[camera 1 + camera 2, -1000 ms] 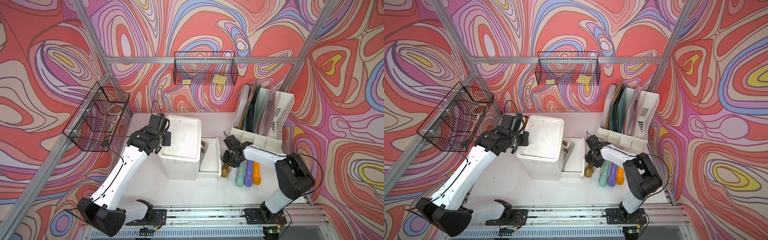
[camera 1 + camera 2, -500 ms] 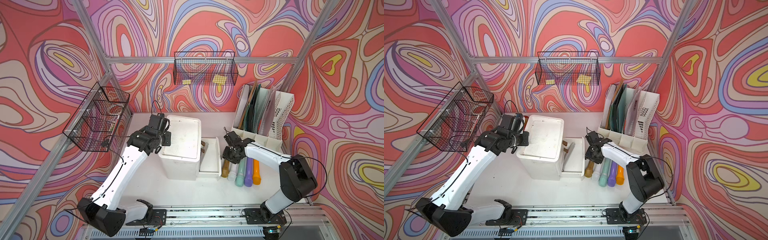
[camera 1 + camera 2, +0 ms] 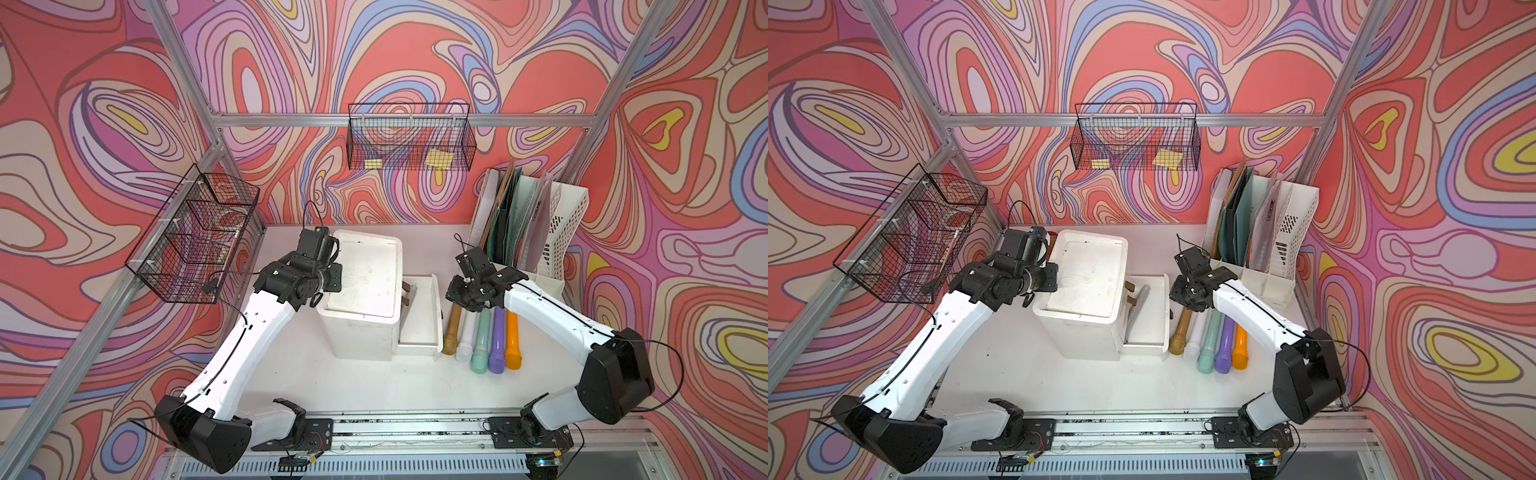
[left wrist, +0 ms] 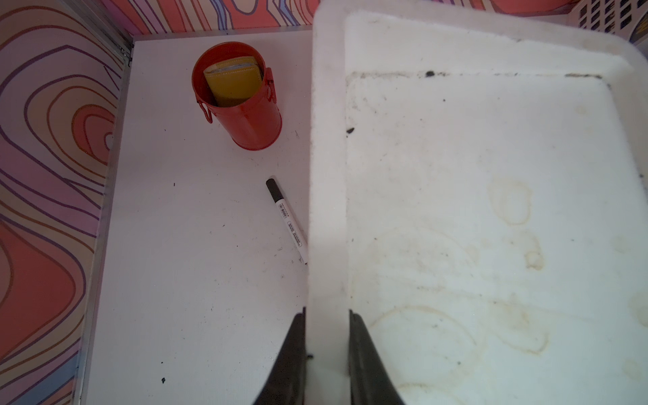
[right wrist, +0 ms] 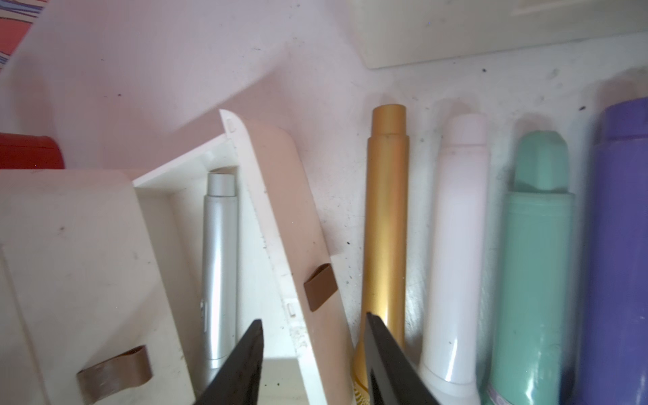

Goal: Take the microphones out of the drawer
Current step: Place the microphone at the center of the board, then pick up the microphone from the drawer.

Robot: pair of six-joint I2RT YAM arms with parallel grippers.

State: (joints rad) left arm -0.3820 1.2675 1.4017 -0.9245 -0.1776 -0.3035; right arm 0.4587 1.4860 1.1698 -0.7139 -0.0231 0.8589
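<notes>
Currently one slim silver microphone (image 5: 219, 263) is lying in the open drawer (image 5: 280, 196). Five coloured microphones (image 3: 482, 332) are lying side by side on the desk (image 3: 353, 382). The right hand (image 5: 314, 317) is hovering, fingers apart; the left hand (image 4: 326, 315) is clamping the drawer unit (image 4: 491, 210) by its rim.

I count six microphones: one silver microphone (image 5: 219, 266) in the one open drawer (image 3: 419, 320), and five on the counter (image 3: 374, 386), the gold one (image 3: 452, 328), white one (image 3: 466, 336), green one (image 3: 481, 340), purple one (image 3: 497, 338) and orange one (image 3: 513, 340). There is one white box (image 3: 365, 274). I see two wire baskets, the side basket (image 3: 195, 237) and the back basket (image 3: 409, 141), two yellow notes (image 3: 439, 159), one file holder (image 3: 569, 224), one red cup (image 4: 242, 115) and one marker (image 4: 287, 217). I have two grippers: my left gripper (image 4: 326, 315) and right gripper (image 5: 314, 317).
</notes>
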